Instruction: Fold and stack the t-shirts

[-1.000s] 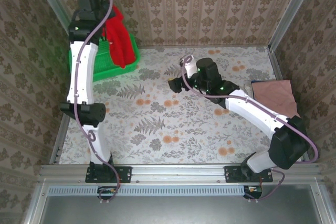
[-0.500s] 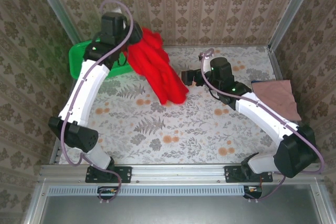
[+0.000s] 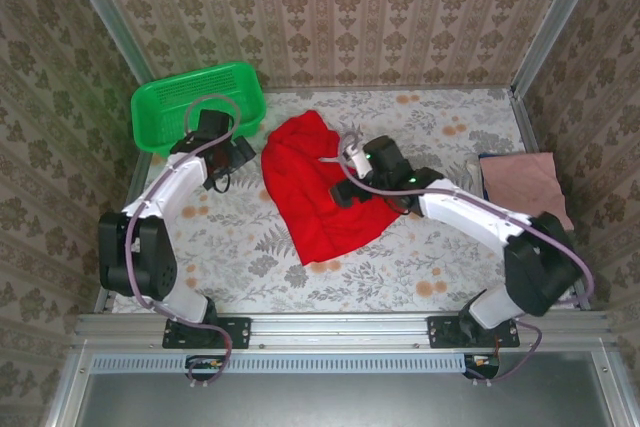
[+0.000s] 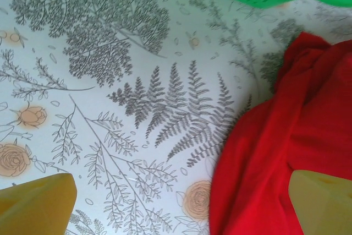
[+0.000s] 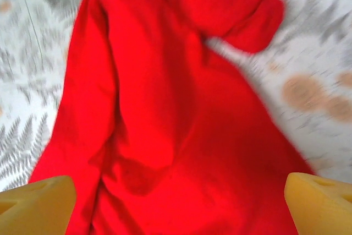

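Landmark: green mesh basket (image 3: 198, 105), which stood at the far left corner of the floral-printed counter (image 3: 230, 237).
Red t-shirt (image 3: 320, 192): lay loose and rumpled on the counter, just right of the basket and a little nearer the arm bases. One end pointed toward the far wall, and it touched neither the basket nor the other shirt.
Pink t-shirt (image 3: 522, 185): lay flat and folded at the counter edge opposite the basket, well apart from it.
Left fingers (image 4: 38, 205): spread wide with nothing between them. They hovered just beside the basket's near right corner, between the basket and the red t-shirt, one finger over bare counter and the other over the shirt's edge.
Right fingers (image 5: 38, 205): spread wide and gripping nothing, low over the side of the red t-shirt that lay farther from the basket.
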